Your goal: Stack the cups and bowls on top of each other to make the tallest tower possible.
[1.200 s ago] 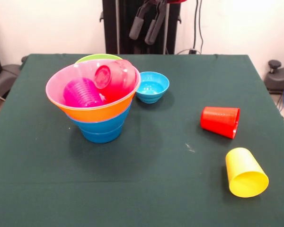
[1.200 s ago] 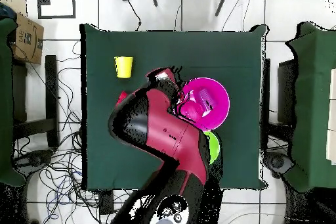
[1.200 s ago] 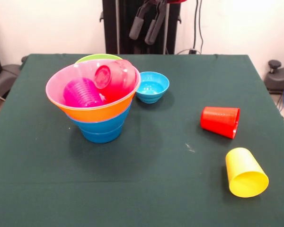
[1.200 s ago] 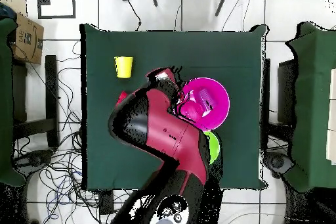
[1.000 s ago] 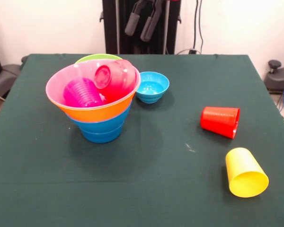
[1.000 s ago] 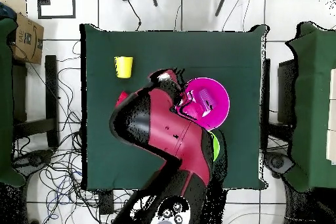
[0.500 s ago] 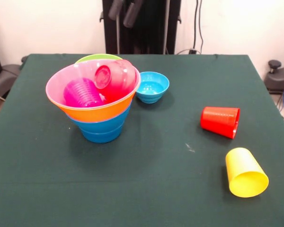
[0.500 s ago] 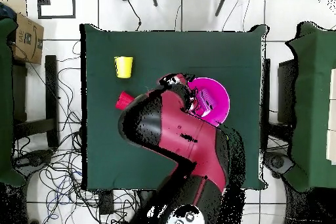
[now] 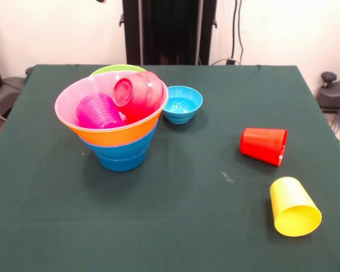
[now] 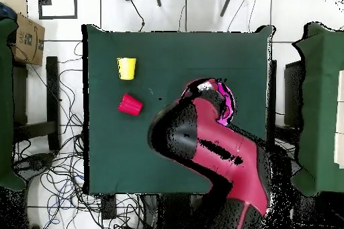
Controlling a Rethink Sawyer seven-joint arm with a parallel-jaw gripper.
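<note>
You have the tower (image 9: 116, 133) standing on the green table (image 9: 175, 226): a blue bowl (image 9: 120, 157) at the base, an orange bowl (image 9: 116, 135) nested above it, and a wide pink bowl (image 9: 68, 99) on top. Inside the pink bowl lie the purple cup (image 9: 97, 111), on its side, and the small red bowl (image 9: 139, 93), tipped against the bowl's wall. A green bowl (image 9: 116, 69) shows its rim just behind the tower, and the small light-blue bowl (image 9: 182, 103) sits upright just beside the tower. Well apart from the tower, the red cup (image 9: 263, 145) lies on its side, and the yellow cup (image 9: 293, 206) lies on its side near the red cup, farther from the tower.

From overhead, the red and black arm (image 10: 222, 149) reaches across the table and covers most of the tower. You cannot tell how the jaws stand; the gripper itself is not clearly seen in either view.
</note>
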